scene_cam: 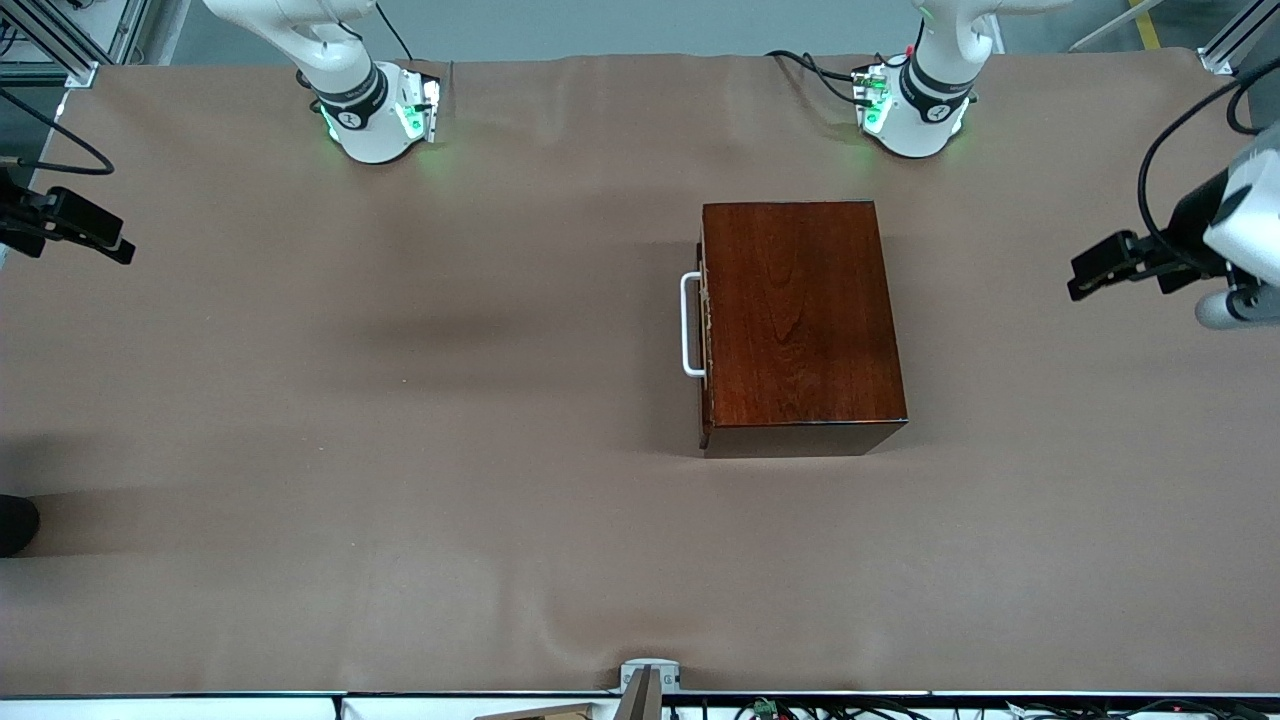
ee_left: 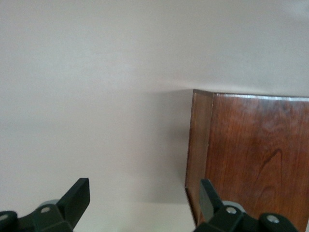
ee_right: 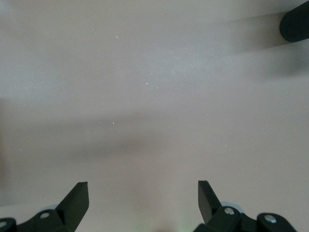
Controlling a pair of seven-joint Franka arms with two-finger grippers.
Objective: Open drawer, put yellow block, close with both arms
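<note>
The dark reddish-brown box (scene_cam: 800,315) stands on the table toward the left arm's end. Its drawer (scene_cam: 705,320) is pushed in, and the white U-shaped handle (scene_cam: 690,325) faces the right arm's end. The yellow block is not in view. My left gripper (scene_cam: 1080,278) hangs open and empty over the table at the left arm's end, apart from the box. In the left wrist view (ee_left: 145,198) a corner of the box (ee_left: 256,154) shows by one finger. My right gripper (scene_cam: 118,248) hangs open and empty over the right arm's end. The right wrist view (ee_right: 143,198) shows only cloth under it.
A brown cloth (scene_cam: 400,450) covers the whole table. A black rounded object (scene_cam: 15,522) sits at the table's edge at the right arm's end, nearer the camera; it also shows in the right wrist view (ee_right: 295,21). Both arm bases (scene_cam: 380,110) stand along the table's back edge.
</note>
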